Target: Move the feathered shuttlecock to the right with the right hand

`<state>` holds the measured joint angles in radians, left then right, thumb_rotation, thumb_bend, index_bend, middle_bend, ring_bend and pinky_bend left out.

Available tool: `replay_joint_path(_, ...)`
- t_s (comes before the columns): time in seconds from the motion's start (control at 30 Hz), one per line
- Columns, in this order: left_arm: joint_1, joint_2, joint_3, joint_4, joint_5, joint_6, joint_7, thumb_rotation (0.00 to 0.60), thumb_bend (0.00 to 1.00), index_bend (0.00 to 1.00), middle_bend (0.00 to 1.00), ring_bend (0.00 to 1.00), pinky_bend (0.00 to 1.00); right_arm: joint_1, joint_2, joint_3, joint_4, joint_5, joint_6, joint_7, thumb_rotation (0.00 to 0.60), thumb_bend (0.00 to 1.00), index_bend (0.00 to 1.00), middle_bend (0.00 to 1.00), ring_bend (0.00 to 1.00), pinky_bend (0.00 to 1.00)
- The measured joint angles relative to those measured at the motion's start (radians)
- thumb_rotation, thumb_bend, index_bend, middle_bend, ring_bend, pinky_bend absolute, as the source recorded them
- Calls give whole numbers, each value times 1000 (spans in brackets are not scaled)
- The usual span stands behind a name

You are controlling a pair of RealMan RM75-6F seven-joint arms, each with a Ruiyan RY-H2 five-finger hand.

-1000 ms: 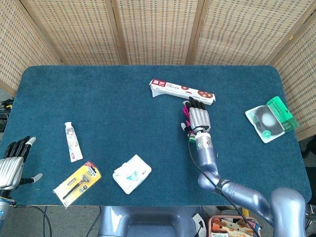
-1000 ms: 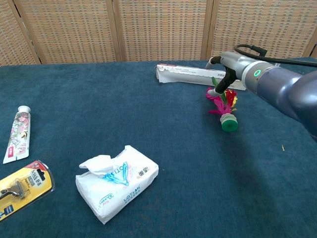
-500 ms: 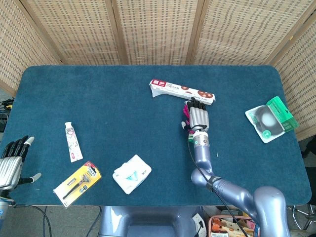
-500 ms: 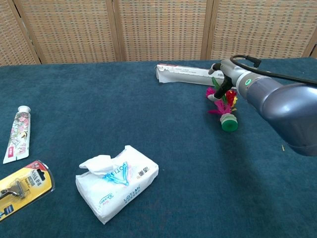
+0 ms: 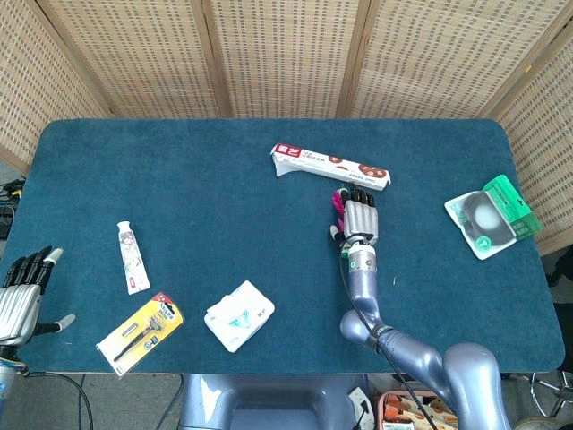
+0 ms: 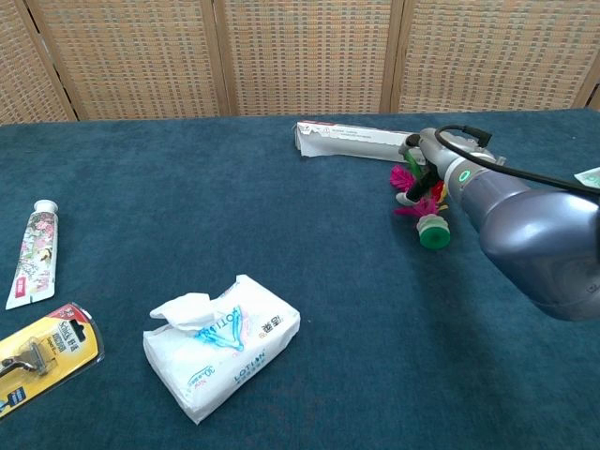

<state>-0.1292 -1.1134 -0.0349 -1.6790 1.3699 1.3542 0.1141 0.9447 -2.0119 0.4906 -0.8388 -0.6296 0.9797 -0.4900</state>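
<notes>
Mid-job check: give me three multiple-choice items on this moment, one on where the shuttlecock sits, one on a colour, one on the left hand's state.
1. The feathered shuttlecock lies:
A. beside the tissue pack
B. just in front of the long biscuit box
C. on the razor card

2. The shuttlecock's base is:
A. green
B. yellow
C. white

3. The left hand is:
A. holding the tube
B. pressing the razor card
C. holding nothing, at the table's edge

Answers:
1 B: it sits close below the long biscuit box, under the right hand.
2 A: the chest view shows a green cap.
3 C: its fingers are apart, clear of the tube.
</notes>
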Motion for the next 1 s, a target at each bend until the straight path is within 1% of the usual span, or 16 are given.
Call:
replay_joint_path(0.2, 0, 0, 0, 4, -6, -4, -1, 600, 0, 0, 0, 0, 0, 3, -5, 19, 35, 13, -12, -12, 600, 289, 154, 0, 0, 0)
replay_joint_path(0.33, 0, -1, 0, 4, -7, -2, 1, 600, 0, 0, 0, 0, 0, -7, 9, 24, 26, 8, -9, -7, 600, 289, 154, 0, 0, 0)
replay_joint_path(0.43, -1, -1, 0, 3, -8, -5, 4, 600, 0, 0, 0, 0, 0, -16, 20, 22, 18, 9, 0, -26, 600, 289, 154, 0, 0, 0)
replay_joint_path(0.67, -1, 0, 3, -3, 3, 0, 4, 600, 0, 0, 0, 0, 0, -44, 24, 21, 10, 49, -1, -67, 600, 289, 154, 0, 0, 0)
replay_joint_path(0.83, -1, 1, 6, -5, 11, 2, 1, 600, 0, 0, 0, 0, 0, -50, 22, 23, 11, 55, 12, -77, 600, 289, 156, 0, 0, 0)
replay_joint_path(0.93, -1, 2, 5, -6, 10, 2, -1, 600, 0, 0, 0, 0, 0, -49, 22, 27, 7, 44, 34, -78, 600, 289, 188, 0, 0, 0)
replay_joint_path(1.0, 0, 3, 5, -7, 11, 5, -2, 600, 0, 0, 0, 0, 0, -47, 22, 30, 6, 33, 46, -75, 600, 289, 254, 0, 0, 0)
